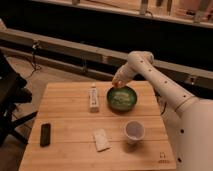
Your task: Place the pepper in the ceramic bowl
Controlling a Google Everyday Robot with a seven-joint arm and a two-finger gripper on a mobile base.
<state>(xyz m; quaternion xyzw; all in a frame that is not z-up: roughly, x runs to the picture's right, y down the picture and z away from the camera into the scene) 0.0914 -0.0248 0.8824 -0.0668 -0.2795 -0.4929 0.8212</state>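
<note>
The green ceramic bowl (133, 101) stands on the wooden table (65, 115), right of the middle towards the back. My gripper (117, 83) hangs at the end of the white arm just above the bowl's far-left rim. It is shut on the pepper (115, 85), a tiny red-orange spot at its tips, held over the rim.
A greyish cup (134, 131) stands in front of the bowl. A white tube (93, 98) lies left of the bowl. A white packet (101, 139) and a black remote (45, 134) lie near the front. A dark chair (10, 100) is at the left.
</note>
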